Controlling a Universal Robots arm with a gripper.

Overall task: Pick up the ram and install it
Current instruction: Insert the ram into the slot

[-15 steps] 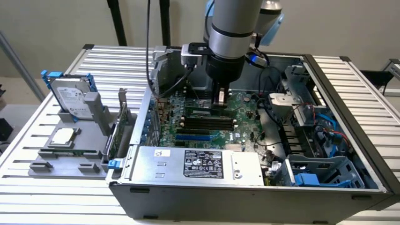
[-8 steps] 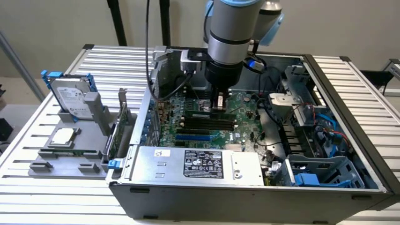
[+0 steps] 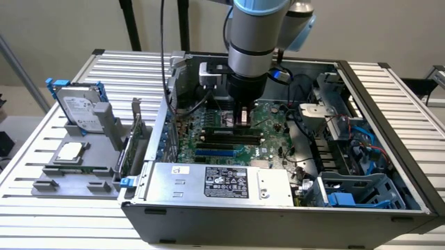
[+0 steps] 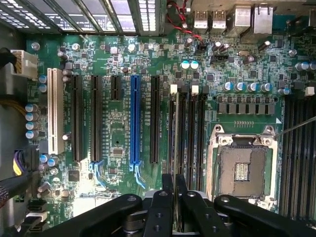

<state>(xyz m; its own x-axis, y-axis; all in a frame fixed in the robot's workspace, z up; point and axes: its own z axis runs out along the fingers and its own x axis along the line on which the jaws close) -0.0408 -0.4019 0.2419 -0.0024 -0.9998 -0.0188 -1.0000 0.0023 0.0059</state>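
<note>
**Pincer (image 4: 175, 180) carrying the ram (image 4: 176, 140) over the memory slots (image 4: 186, 128)**

Black fingertips (image 4: 168, 178) of the pincer, nearest the wrist camera, are drawn together on the ram. The ram appears edge-on as a thin pale line running straight out ahead of the jaws. The grip is taken at the stick's upper edge, with one fingertip on each face.

Directly beneath the pincer lie the dark memory slots with white end clips. The ram's edge runs along the slot nearest the long black expansion slots. Whether its lower edge already touches that slot or hangs just above it cannot be told.

To one side of the pincer is the bare processor socket (image 4: 242, 170). To the other side, further off, stands the blue expansion slot (image 4: 134, 121).

In the exterior view the arm reaches straight down into the open computer case (image 3: 389, 156). The pincer (image 3: 242, 119) is low over the motherboard (image 3: 271, 120), beyond the power supply (image 3: 222, 182).

Step in hand, as judged: the pick-up is done and the installing is under way, at the stage of lining up over the slot.

What seating would call for, as judged:
- The stick kept upright and parallel to the slot.
- Its notch matched to the slot's key.
- A straight, even press, with both end clips free to catch.

A tilted stick would likely bind at one end.
</note>
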